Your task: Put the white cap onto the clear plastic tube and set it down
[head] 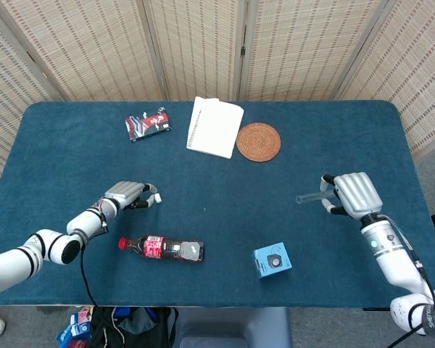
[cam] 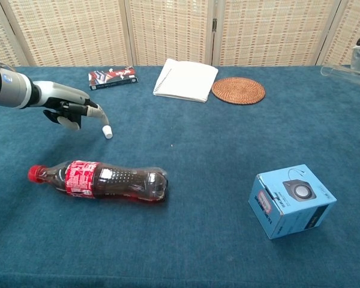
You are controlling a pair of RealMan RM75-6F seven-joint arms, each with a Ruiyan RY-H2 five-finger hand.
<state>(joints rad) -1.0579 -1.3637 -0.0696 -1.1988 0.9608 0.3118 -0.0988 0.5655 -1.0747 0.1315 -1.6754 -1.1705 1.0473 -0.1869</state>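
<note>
Picking up the cap (cam: 108, 132): that looks like the step in hand. Not done yet. Small and white, lying on the blue worktop (head: 217, 239), on the left side, above the red end of the bottle (cam: 99, 180).

Left hand (head: 127, 194) low over the worktop, right beside the cap. Fingers (cam: 95, 111) stretched out toward it, the tips touching it or almost touching. Hard to tell which. Not closed round the cap, nothing held, so loose and apart.

Right hand (head: 354, 192) far off on the other side, lifted a little. Clear tube (head: 309, 196) held in it, sticking out sideways toward the middle of the worktop. Fingers wrapped round one end of the tube. In the chest view, only a bit of this hand at the top right edge, with the tube (cam: 339, 71) showing as a pale stick.

Next move, most likely: pinch the cap between thumb and a finger, and lift. Needs a soft, careful touch, because such a tiny thing could roll or skid away on the cloth. After that, bring both hands together in the middle, line up the cap with the open end of the tube, and push on. Then lay the tube down.

Also on the worktop, out of the way: a notebook (head: 215, 127), a round mat (head: 258, 141), a small red packet (head: 147, 124) and a little blue box (head: 272, 260).
</note>
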